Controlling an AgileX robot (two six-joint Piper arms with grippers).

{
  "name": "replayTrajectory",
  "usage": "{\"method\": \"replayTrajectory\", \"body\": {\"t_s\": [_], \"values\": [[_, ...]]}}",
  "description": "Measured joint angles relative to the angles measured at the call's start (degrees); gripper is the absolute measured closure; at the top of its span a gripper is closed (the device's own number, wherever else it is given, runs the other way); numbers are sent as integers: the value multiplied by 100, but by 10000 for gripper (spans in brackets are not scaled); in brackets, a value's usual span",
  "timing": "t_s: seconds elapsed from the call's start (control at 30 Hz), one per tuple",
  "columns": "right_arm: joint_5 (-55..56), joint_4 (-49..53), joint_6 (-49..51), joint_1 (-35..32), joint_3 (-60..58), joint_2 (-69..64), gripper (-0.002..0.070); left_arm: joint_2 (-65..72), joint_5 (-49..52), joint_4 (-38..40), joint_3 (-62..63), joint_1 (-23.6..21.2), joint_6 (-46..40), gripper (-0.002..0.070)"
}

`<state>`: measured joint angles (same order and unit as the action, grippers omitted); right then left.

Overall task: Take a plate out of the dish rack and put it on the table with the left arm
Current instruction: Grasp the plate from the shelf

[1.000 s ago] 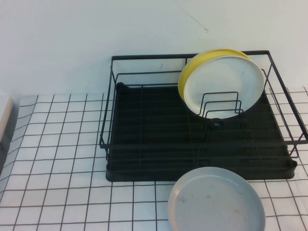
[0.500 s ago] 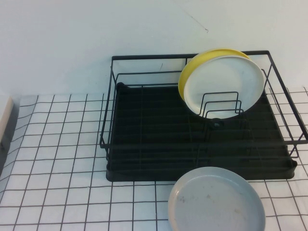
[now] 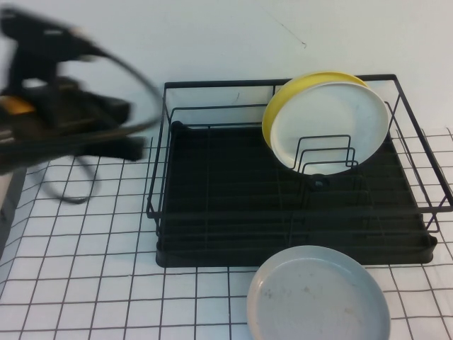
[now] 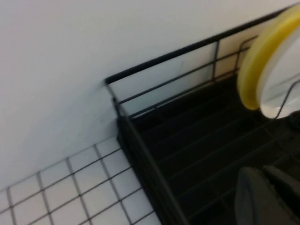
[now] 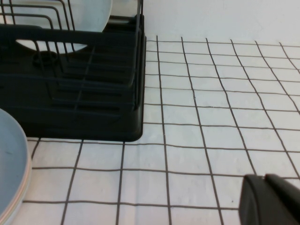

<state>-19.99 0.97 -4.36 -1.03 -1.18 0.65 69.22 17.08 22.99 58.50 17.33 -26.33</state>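
The glossy white plate [image 3: 333,124] stands upright in the wire dividers at the back right of the black dish rack [image 3: 212,191], leaning on a yellow plate [image 3: 282,103]. My left arm shows blurred at the far left of the high view, with the left gripper [image 3: 136,146] just outside the rack's left wall. In the left wrist view the left gripper [image 4: 262,170] is shut and empty over the rack's tray [image 4: 187,136], with the white plate [image 4: 287,86] well ahead. My right gripper [image 5: 265,177] is shut and empty over the table [image 5: 211,117], right of the rack.
A duller pale grey speckled plate [image 3: 318,297] lies flat on the grid table in front of the rack; it also shows in the right wrist view [image 5: 9,164]. A white wall stands right behind the rack. Open table lies left of the rack [image 3: 78,234].
My left arm has swung into the high view from the left, up to the rack's left side. The plates and the rack have not moved.
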Motion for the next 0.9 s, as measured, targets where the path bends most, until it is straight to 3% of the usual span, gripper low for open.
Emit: {"method": "replayTrajectory", "body": {"t_s": [0.23, 0.4, 0.5, 0.67, 0.77, 0.9], "values": [[0, 0, 0, 0, 0, 0, 679, 2008, -815, -637, 1175, 1114, -601, 678], [0, 0, 0, 0, 0, 0, 679, 3219, -1048, -873, 2059, 1341, -713, 666], [0, 0, 0, 0, 0, 0, 679, 3849, -1072, -883, 2586, 1356, -723, 588], [0, 0, 0, 0, 0, 0, 679, 4518, -1084, -883, 3313, 1356, -723, 341], [0, 0, 0, 0, 0, 0, 679, 4719, -1106, -860, 3616, 1356, -733, 289], [0, 0, 0, 0, 0, 0, 679, 4844, -1316, -857, 3784, 1356, -726, 306]]}}
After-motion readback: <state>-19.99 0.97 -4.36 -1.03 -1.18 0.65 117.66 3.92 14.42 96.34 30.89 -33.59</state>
